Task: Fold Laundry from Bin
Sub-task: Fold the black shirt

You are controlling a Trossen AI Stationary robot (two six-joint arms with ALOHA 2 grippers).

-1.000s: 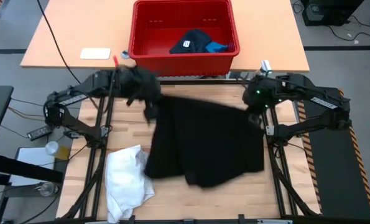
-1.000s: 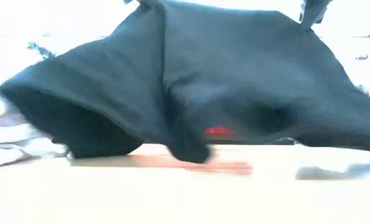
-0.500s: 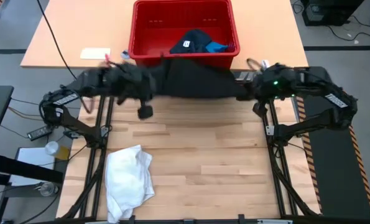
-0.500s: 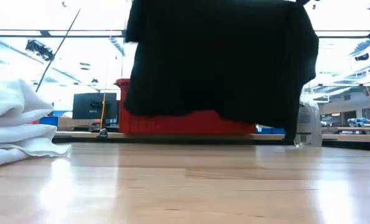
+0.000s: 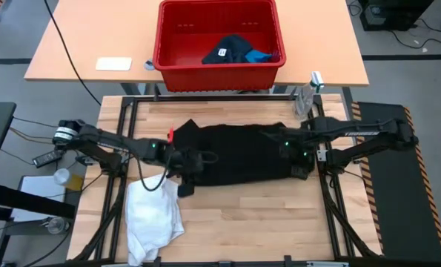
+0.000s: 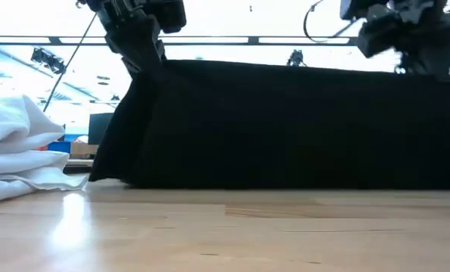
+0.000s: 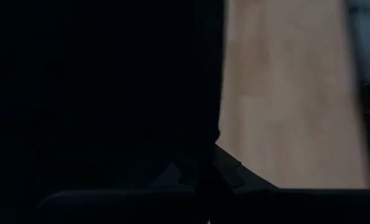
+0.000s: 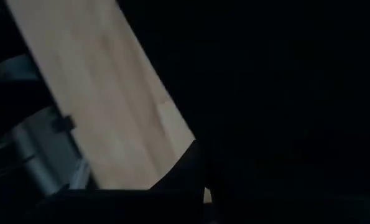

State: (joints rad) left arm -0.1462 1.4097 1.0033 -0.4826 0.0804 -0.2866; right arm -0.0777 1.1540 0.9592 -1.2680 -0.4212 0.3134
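- We have the black garment (image 5: 239, 154) hanging over the middle of the wooden table (image 5: 235, 222), held by its two near corners.
- Our left gripper (image 5: 184, 160) is clamped tight on the garment's left corner, and our right gripper (image 5: 297, 154) is clamped tight on its right corner; in both wrist views the dark cloth fills the space at the fingers.
- In the low view the cloth hangs like a curtain from both grippers, its lower edge resting on the table.
- We judge the step in hand to be laying this garment out flat before the first fold.
- To do it well, we should keep both corners level and the top edge taut, lower them together, and let go only once the cloth lies without a bunched ridge.
- We should mind the white garment (image 5: 155, 215), which lies folded just beside the left corner; dragging the black cloth toward it could tangle the two.
- The red bin (image 5: 219, 43) stands on the far table, well apart from us, with a navy garment (image 5: 227, 50) and a small blue garment (image 5: 259, 55) left inside.
- The navy garment carries a white tag (image 5: 223, 52); its print is too small for us to read.
- We see no other brand, label or writing that can be read.
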